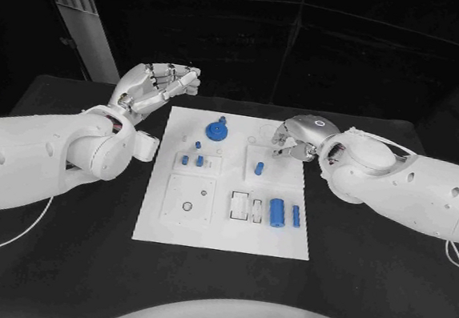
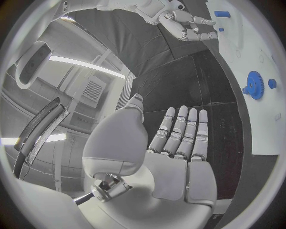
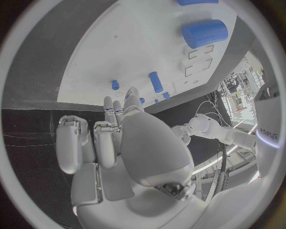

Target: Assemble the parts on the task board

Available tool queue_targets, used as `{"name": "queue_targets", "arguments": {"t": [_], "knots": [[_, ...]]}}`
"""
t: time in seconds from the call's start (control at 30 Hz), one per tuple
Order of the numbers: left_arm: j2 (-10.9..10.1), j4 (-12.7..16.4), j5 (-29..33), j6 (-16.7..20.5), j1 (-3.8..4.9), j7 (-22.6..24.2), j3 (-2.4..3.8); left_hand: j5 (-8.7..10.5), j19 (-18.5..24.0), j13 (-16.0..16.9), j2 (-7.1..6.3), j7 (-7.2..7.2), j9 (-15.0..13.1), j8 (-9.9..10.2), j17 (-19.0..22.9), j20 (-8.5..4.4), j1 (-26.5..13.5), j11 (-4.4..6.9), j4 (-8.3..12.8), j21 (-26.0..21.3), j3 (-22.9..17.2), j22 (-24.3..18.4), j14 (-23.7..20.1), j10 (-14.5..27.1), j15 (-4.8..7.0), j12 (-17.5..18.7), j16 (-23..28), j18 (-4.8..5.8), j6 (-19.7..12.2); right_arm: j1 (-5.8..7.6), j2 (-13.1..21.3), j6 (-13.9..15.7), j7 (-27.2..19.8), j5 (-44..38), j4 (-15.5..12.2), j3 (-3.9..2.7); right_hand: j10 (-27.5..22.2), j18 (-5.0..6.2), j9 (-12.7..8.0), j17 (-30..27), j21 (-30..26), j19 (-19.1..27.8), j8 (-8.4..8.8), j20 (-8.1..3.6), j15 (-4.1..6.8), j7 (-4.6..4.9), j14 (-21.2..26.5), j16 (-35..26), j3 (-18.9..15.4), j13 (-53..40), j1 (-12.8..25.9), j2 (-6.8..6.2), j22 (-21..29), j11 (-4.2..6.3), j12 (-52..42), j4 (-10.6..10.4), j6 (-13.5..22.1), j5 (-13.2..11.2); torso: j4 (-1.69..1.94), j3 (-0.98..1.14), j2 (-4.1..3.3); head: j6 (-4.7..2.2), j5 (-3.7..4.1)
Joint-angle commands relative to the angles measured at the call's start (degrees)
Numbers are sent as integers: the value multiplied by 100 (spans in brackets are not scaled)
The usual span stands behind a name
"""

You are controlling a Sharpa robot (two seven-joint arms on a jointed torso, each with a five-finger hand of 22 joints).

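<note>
From my station I judge the job barely begun. The white board (image 1: 221, 239) lies in the middle of the black table (image 1: 374, 286), and most of the blue pieces are lying loose on it. A blue gear (image 1: 218, 131) sits near the far edge of the board with a small peg just beside it; whether it is seated on its post I cannot tell. A few short blue pegs (image 1: 192, 159) are grouped on the board's left half, another short pin (image 1: 260, 165) lies toward the middle, and a thick blue cylinder (image 1: 276, 212) and a thinner one (image 1: 295, 215) lie side by side on the right half, next to white slotted fittings that look unfilled. My left hand (image 1: 156, 85) is raised off the board's far left corner, fingers apart, palm bare, holding nothing. My right hand (image 1: 295, 139) hovers low over the board's far right corner with its fingers curled in; I cannot make out anything between them, so I won't say whether it holds anything. Nearly all the seating of pieces seems left to do.
</note>
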State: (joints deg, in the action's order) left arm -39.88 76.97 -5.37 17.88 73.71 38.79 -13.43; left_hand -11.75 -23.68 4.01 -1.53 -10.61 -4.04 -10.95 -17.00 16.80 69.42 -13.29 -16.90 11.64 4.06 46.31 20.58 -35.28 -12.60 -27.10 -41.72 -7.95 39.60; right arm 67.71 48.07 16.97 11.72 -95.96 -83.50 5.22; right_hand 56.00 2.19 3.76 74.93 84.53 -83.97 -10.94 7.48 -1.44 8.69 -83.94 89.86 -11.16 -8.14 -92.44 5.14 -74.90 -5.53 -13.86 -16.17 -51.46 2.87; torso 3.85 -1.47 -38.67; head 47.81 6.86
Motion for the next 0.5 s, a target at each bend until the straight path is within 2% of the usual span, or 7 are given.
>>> {"name": "queue_targets", "arguments": {"t": [0.03,0.33,0.5], "knots": [[-6,14,38,-70,8,1126,4,-34,-45,3,55,-458,1,-38,19,-17,3,17,11,-26,-29,-14,-50,45,-7,-27,-45,87,-50,7,-27,-229,252,-184,18,-3,61,-67,8,1507,-1,-286,48,-32,33,1,-606,14,22,32,-90,20,-1263,9,41,-13,-51,-18,-3,1,1,-6,5],[-9,13,39,-74,8,1078,4,-85,-62,2,89,-460,1,-75,76,-17,35,15,12,-52,-12,-45,-73,71,-10,-82,-96,91,-76,4,-67,-367,382,-260,35,-3,262,-67,15,1507,2,-287,77,-56,71,-62,-606,14,57,155,-202,53,-1266,62,93,-24,-189,-18,-5,0,-3,1,20],[-5,1,39,-63,9,1057,4,-101,-72,0,102,-463,2,-87,97,-17,45,13,12,-59,-4,-54,-82,89,-11,-99,-115,92,-91,3,-110,-466,406,-267,56,-3,403,-59,17,1507,-25,-272,95,-100,125,-134,-606,14,50,247,-216,80,-1255,118,145,-40,-289,-18,0,2,0,41,12]]}}
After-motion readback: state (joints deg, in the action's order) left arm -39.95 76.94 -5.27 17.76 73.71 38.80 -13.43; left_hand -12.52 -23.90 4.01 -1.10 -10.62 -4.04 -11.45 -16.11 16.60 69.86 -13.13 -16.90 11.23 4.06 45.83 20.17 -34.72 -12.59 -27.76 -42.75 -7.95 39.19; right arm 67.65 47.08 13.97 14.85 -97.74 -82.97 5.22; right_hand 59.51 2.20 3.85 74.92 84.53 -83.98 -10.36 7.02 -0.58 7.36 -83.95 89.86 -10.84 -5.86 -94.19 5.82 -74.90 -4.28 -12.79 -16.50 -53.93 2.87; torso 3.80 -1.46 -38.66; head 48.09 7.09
